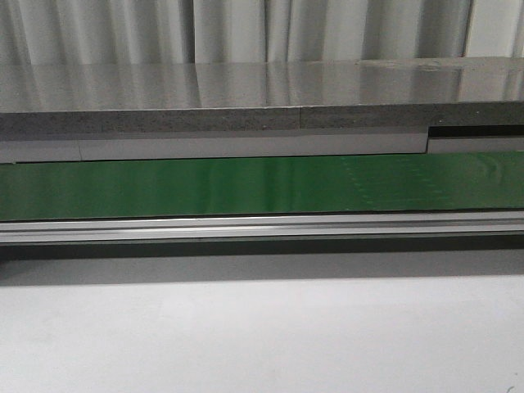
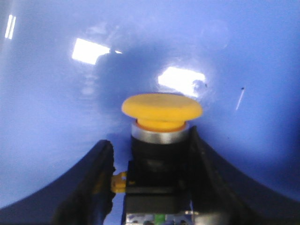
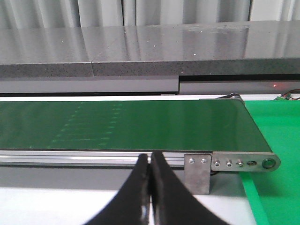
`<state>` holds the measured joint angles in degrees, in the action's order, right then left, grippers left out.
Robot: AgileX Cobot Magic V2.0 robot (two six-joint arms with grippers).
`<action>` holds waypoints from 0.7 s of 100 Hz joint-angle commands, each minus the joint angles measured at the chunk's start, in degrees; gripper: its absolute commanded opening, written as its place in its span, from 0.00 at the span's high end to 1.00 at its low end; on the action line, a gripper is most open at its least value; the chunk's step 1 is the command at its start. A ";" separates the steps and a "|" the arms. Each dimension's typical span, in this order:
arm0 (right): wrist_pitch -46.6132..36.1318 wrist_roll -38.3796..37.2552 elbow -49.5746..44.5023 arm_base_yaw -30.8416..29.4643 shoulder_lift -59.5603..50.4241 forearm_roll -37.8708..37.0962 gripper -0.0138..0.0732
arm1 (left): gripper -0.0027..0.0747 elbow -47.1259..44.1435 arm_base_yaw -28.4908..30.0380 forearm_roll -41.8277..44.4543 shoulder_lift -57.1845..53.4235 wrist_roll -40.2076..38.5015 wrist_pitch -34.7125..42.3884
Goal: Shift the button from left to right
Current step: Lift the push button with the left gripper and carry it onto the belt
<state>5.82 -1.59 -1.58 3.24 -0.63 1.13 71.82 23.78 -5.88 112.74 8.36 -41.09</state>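
Left gripper [image 2: 150, 187] is closing on the button [image 2: 161, 110], black fingers [image 2: 89, 187] at its 9 and 3 o'clock around the body below the yellow cap, over a blue surface [image 2: 47, 93], while the right gripper [image 3: 150, 187], fingers together, idles facing the green conveyor belt [image 3: 140, 124].

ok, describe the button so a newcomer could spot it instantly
Only the left wrist view shows it: against the glossy blue surface, between the left tool's dark fingers. The button has a yellow mushroom cap, silver collar and black boxy body; the only other yellow there is a small bit beside the body.
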 commanded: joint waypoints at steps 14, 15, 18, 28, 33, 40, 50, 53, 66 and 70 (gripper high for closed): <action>-4.81 -0.03 0.96 0.14 -0.81 -0.53 0.92 | 0.75 1.90 0.09 -0.01 -1.94 0.00 1.49; -4.81 -0.03 0.96 0.14 -0.81 -0.53 0.92 | 0.75 2.00 0.09 -0.01 -1.94 0.00 1.49; -4.81 -0.03 0.96 0.14 -0.81 -0.53 0.92 | 0.75 2.23 0.09 -0.01 -1.94 0.00 1.38; -4.81 -0.03 0.96 0.14 -0.81 -0.53 0.92 | 0.75 3.58 0.09 -0.01 -1.94 0.00 -0.05; -4.81 -0.03 0.96 0.14 -0.81 -0.53 0.92 | 0.75 4.90 0.09 -0.01 -1.94 0.00 -1.36; -4.81 -0.03 0.96 0.14 -0.81 -0.53 0.92 | 0.75 6.88 0.09 -0.01 -1.94 0.00 -3.85; -4.81 -0.03 0.96 0.14 -0.81 -0.53 0.92 | 0.75 10.46 0.09 -0.49 -2.06 0.00 -7.95; -4.81 -0.03 0.96 0.14 -0.81 -0.53 0.92 | 0.75 11.98 0.09 -1.25 -2.24 0.00 -9.21; -4.81 -0.03 0.96 0.14 -0.81 -0.53 0.92 | 0.75 15.10 -0.57 -2.79 -3.95 1.66 -12.59; -4.81 -0.03 0.96 0.14 -0.81 -0.53 0.92 | 0.75 15.54 -1.16 -3.06 -4.64 1.91 -13.11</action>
<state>5.82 -1.59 -1.58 3.24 -0.63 1.13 84.44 23.67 -7.02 113.13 9.30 -52.89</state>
